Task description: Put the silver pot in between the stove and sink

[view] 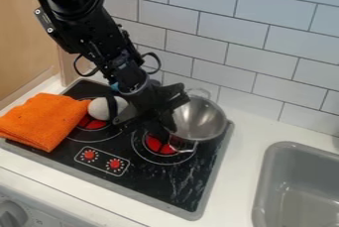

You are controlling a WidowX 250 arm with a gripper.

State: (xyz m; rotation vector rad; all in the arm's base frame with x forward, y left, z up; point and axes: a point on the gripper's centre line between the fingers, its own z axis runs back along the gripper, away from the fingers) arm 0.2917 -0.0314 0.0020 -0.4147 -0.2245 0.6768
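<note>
Taking the middle of the stove (162, 185) as my clock centre, I find the folded orange cloth (45, 122) at ten o'clock, lying partly over the stove's left side, out of the pot's way. At eleven sits a pale round thing (102, 108), just beside the cloth, behind the two red knobs (102, 159); the task gives me no reason to shift either. My arm (109, 47) slants down from the upper left, so that the claw (163, 123) is at one o'clock, against the near-left side of the silver pot (202, 118). The claw is set nearly shut, but I cannot tell whether it is gripping the rim, as its own dark body hides the contact.

The pot is at two o'clock, over the stove's right edge, tipped so I see into it, its handles towards twelve and seven from its own middle. I judge that I'm at the carrying stage, and must confirm a hold before shifting it towards four. My target is the white table (242, 144) at three, between stove and sink (301, 186). Lowered carelessly, the pot could catch the stove's raised edge and rock, so I'd level it first.
</note>
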